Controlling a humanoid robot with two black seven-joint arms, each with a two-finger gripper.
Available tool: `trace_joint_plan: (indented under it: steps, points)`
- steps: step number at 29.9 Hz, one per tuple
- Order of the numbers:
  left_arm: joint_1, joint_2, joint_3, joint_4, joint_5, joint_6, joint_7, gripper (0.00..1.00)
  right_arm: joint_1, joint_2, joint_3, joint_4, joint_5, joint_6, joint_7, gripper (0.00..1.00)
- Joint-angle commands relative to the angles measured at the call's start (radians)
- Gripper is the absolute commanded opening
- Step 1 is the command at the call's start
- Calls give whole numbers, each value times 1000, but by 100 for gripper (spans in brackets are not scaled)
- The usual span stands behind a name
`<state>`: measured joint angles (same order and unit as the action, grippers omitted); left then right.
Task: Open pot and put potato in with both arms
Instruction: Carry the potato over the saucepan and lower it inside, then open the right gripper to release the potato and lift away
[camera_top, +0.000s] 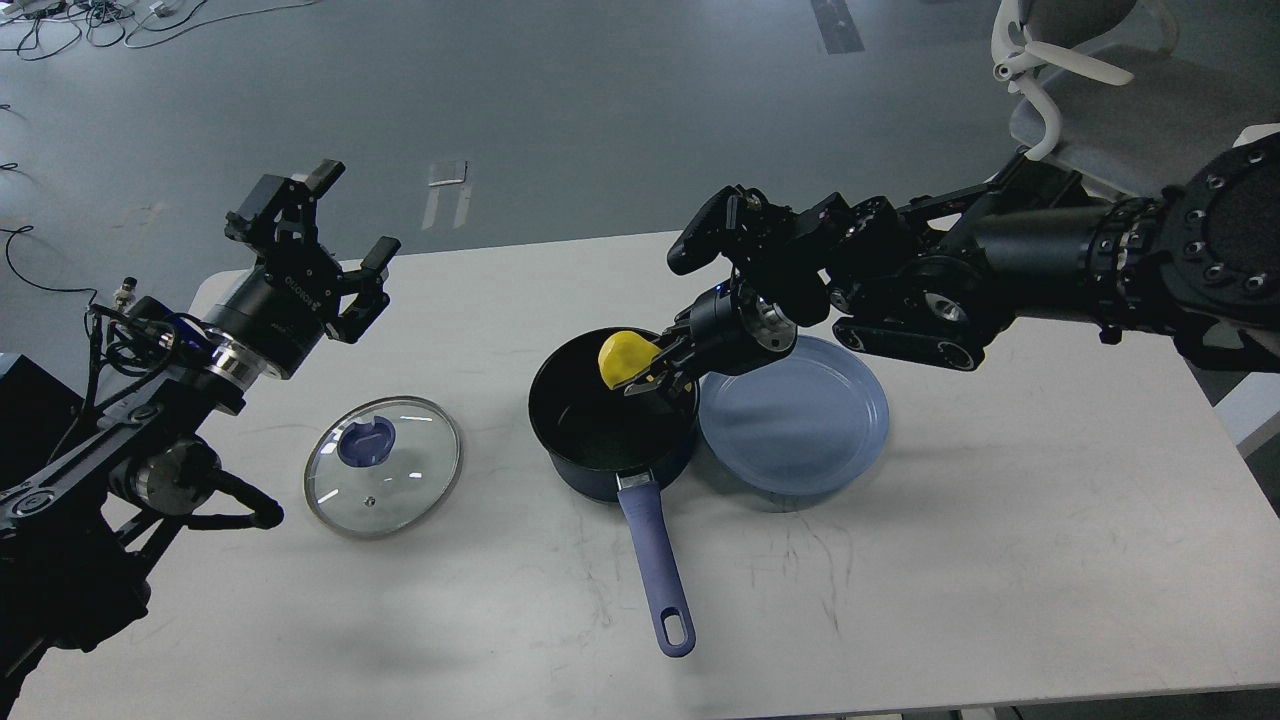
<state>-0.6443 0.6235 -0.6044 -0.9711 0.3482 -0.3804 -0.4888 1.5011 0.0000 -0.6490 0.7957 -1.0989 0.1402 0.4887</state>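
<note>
Right gripper (655, 378): closed on the potato (624, 358), held just above the far rim of the pot (610, 420), over its black interior. Left gripper (335, 240): fingers spread wide, empty, raised well left of the pot. Glass lid (383, 465): off, lying flat on the table (1000, 560) between left arm and pot. Blue plate (800, 415): touching or just beside the pot's right wall, beneath the right wrist. Handling advice: lower the potato further inside before release, keeping fingers off the rim. Clearance: pot handle points toward the robot; free table lies right and front; lid and plate crowd both flanks.
</note>
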Motion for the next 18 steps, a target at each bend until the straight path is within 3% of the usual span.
trace_joint_plan:
  steps: [1, 9, 18]
  points:
    - [0, 1, 0, -1, 0, 0, 0, 98, -7, 0, 0, -10, 19, -2, 0, 65]
    - [-2, 1, 0, -1, 0, 0, 0, 98, -7, 0, -1, -10, 20, -2, 0, 94]
    - [-2, 8, 0, -11, 0, 0, 0, 98, 5, 0, 0, -9, 53, -2, 0, 96]
